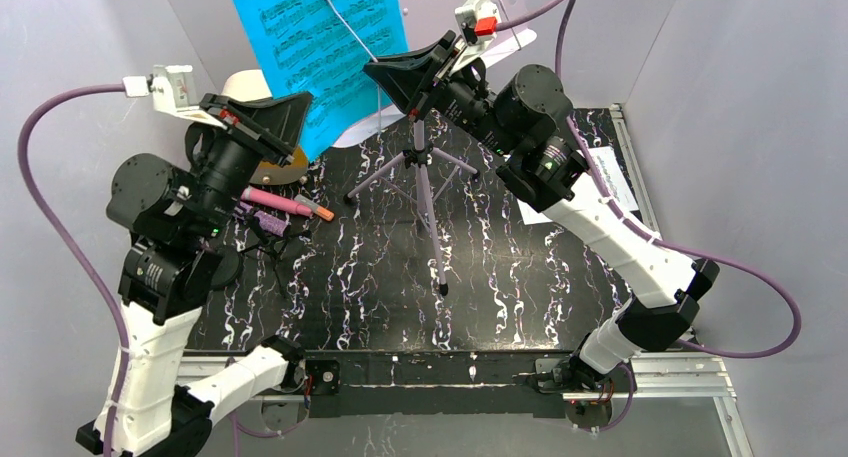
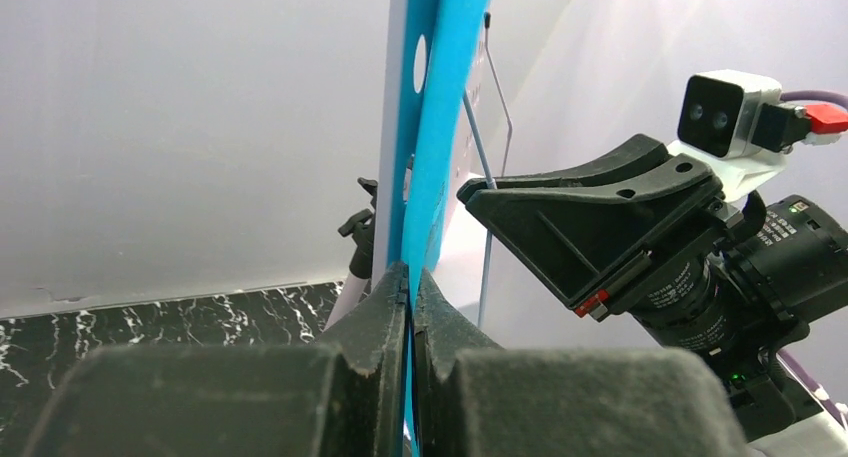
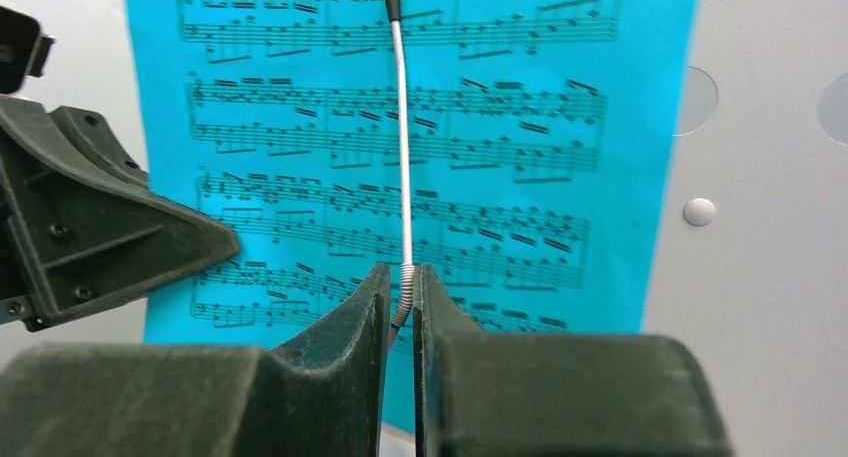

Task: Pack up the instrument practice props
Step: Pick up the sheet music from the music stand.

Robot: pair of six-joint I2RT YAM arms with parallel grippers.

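Bare marbled tabletop [image 1: 540, 277] right of the tripod legs [image 1: 425, 187] gives passage — left of them, pink microphone [image 1: 272, 197] and purple mic [image 1: 268, 220] crowd in (beside the left arm [image 1: 165, 192]). A wire page-holder [image 3: 403, 127] crosses the sheet music [image 3: 300, 177].

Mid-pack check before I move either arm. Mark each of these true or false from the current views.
1. The left gripper is shut on the edge of the blue sheet music. True.
2. The right gripper holds the pink microphone. False: it pinches the coiled base of the wire page holder; the pink microphone lies on the table by the left arm.
3. The sheet music lies flat on the table. False: it stands upright against the music stand.
4. The wire page holder runs up across the printed face of the sheet. True.
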